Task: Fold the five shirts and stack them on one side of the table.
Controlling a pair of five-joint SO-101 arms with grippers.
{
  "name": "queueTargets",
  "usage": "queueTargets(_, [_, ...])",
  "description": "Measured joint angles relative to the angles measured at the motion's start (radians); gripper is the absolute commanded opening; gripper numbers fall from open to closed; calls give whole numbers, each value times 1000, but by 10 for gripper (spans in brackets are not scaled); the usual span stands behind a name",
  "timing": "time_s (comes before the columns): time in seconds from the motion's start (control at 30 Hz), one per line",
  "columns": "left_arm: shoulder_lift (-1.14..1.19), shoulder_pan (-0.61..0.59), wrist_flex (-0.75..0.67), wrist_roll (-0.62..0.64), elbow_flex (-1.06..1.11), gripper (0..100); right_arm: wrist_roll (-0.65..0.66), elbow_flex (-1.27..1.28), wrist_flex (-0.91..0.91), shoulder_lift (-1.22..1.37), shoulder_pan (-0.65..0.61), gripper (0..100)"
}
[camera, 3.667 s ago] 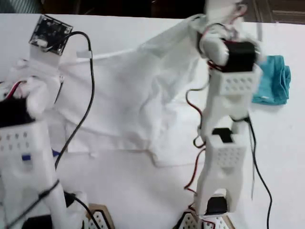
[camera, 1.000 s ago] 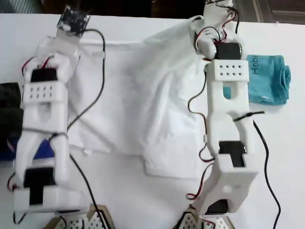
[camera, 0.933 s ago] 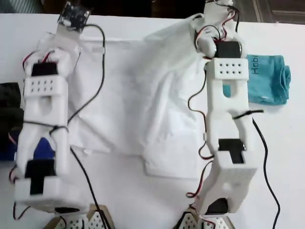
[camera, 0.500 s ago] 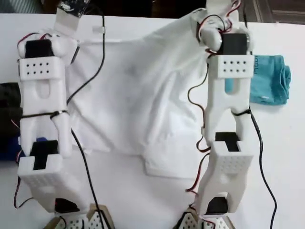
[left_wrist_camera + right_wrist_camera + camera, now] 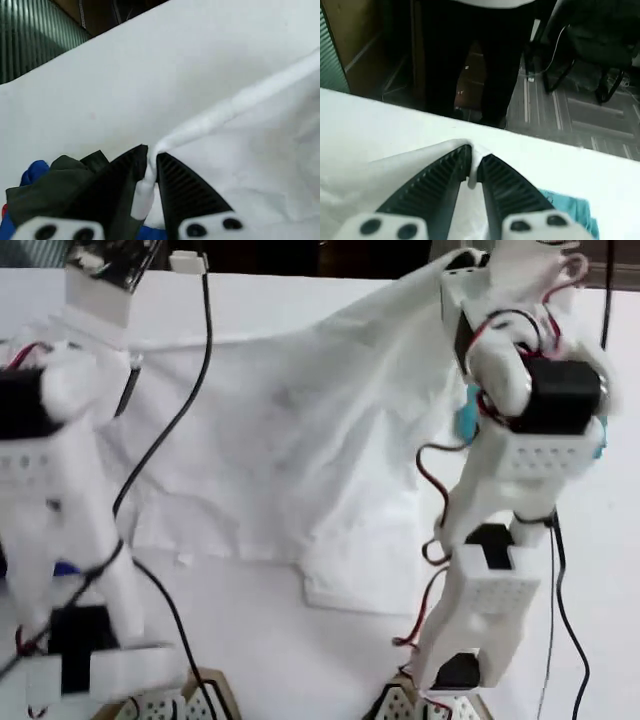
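Note:
A large white shirt (image 5: 290, 440) lies spread across the middle of the table, its far edge raised at both corners. My left gripper (image 5: 151, 156) is shut on a bunched corner of that edge on the left side. On the right side, my right gripper (image 5: 475, 154) is shut on the other far corner, where the white shirt (image 5: 395, 170) drapes away from it. A folded teal shirt (image 5: 570, 210) lies on the table past the right gripper; in the high view the right arm (image 5: 520, 420) covers most of it.
A dark shirt (image 5: 55, 180) and a blue one (image 5: 32, 172) lie bunched by the left arm, at the table's left side. Bare white table (image 5: 250, 640) runs along the near edge. Cables hang from both arms over the cloth.
Both arms have risen and drawn toward the near side, lifting the white shirt's far edge off the table. The right arm now hides most of the teal shirt.

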Motion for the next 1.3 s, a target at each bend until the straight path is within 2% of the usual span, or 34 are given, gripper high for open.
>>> queueTargets(0.13, [-169, -15, 5, 3, 58, 24, 15, -2, 3, -160, -2, 18])
queueTargets(0.4, [-522, -66, 6, 9, 377, 24, 112, -3, 6, -419, -2, 18])
queueTargets(0.7, [-793, -153, 6, 9, 419, 24, 129, -11, 18, -615, -2, 18])
queueTargets(0.9, [-870, -172, 6, 9, 433, 24, 133, -21, 20, -680, -2, 18])
queueTargets(1.07, [-876, -172, 6, 9, 486, 24, 190, -15, -21, -683, -2, 18])
queueTargets(1.3, [-878, -172, 6, 9, 500, 24, 198, 112, -49, -715, -2, 18])
